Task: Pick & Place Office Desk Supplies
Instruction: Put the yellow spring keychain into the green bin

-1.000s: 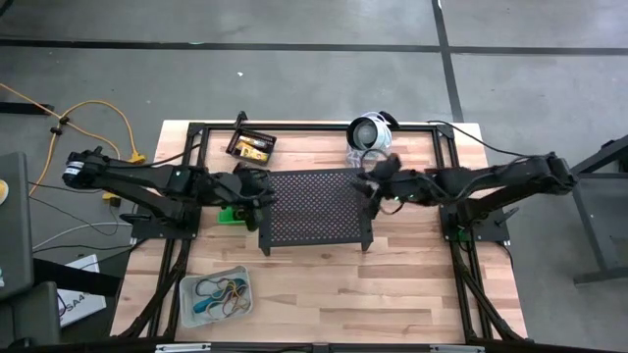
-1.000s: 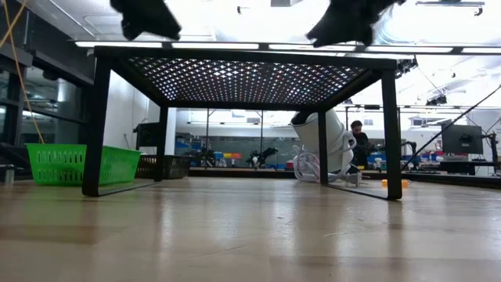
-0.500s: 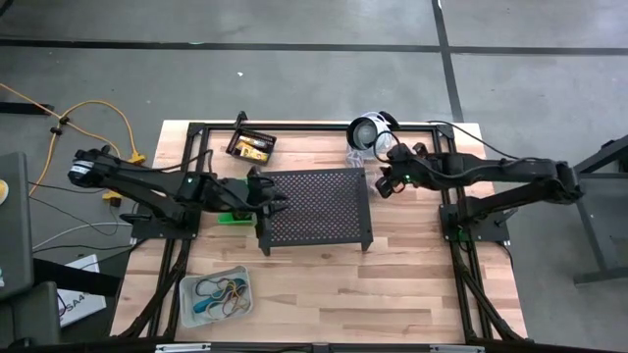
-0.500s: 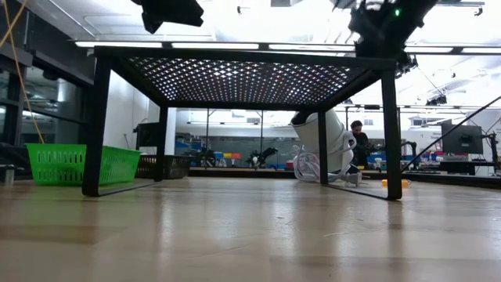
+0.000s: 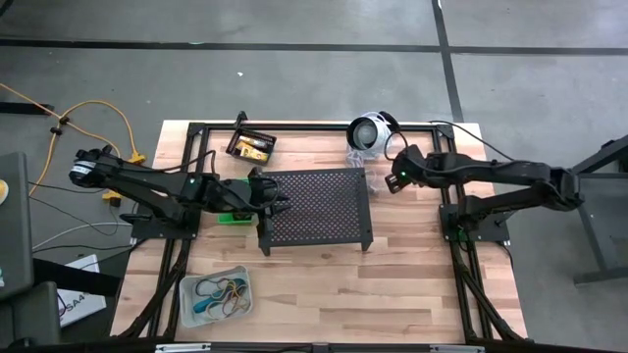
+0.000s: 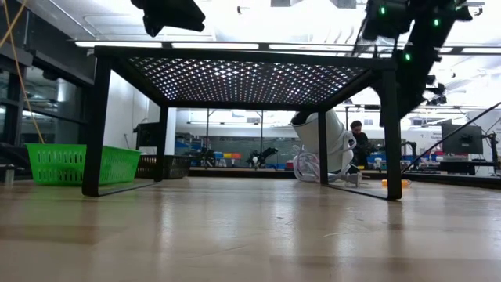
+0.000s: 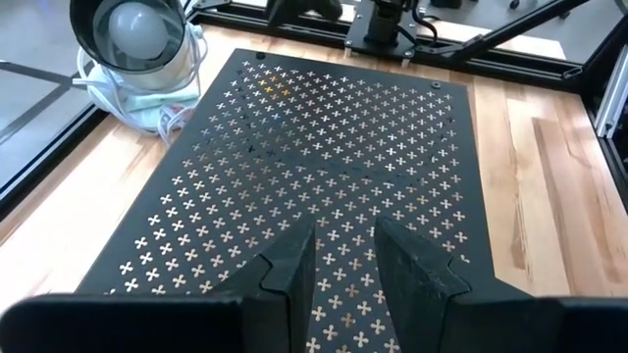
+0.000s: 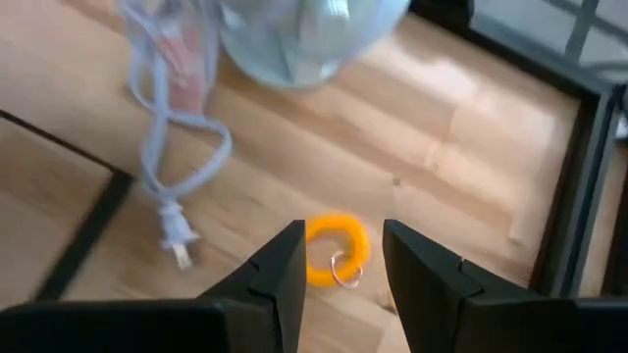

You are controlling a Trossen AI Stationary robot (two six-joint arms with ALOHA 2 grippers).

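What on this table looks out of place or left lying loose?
One orange loop lies alone on the bare wood near the round white device and its cable plug, while other loops sit in the clear bin. The right gripper hangs open above it.

Green bin (image 6: 74, 163) partly hidden behind stand leg (image 6: 98, 125)

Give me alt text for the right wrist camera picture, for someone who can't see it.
The right gripper hangs open over a wooden table, its two dark fingers framing a small orange loop with a metal ring on it. Beyond the loop sit a round white-and-silver device and its pale cable, which ends in a plug.
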